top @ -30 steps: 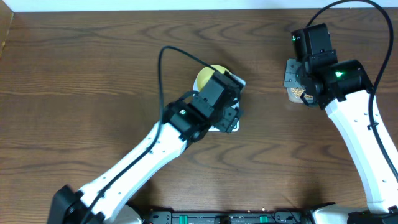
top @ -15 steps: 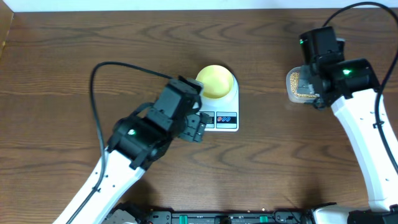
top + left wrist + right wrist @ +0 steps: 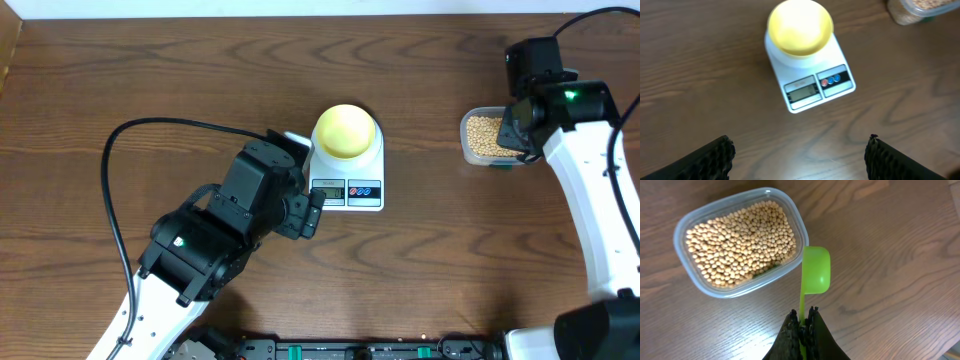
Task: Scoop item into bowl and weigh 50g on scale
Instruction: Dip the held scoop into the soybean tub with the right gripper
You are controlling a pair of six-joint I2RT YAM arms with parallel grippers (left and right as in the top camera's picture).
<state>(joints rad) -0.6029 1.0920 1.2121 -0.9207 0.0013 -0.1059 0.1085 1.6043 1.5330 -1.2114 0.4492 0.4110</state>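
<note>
The pale yellow bowl [image 3: 346, 131] sits empty on the white scale [image 3: 350, 193]; both also show in the left wrist view, bowl [image 3: 800, 27] and scale [image 3: 812, 90]. My left gripper [image 3: 800, 155] is open and empty, held back from the scale's front-left [image 3: 305, 205]. The beige beans [image 3: 740, 242] fill a clear tub [image 3: 487, 133] at the right. My right gripper [image 3: 802, 317] is shut on the handle of a green spoon [image 3: 816, 272]. Its empty scoop hangs just beside the tub's right edge, above the table.
The brown wooden table [image 3: 150, 90] has a white edge strip along the back. The left arm's black cable [image 3: 140, 135] loops over the table left of the scale. The tub [image 3: 920, 7] shows at the top right of the left wrist view.
My left arm has drawn back toward the front left, uncovering the bowl and scale. My right arm has shifted right, uncovering the tub of beans.
</note>
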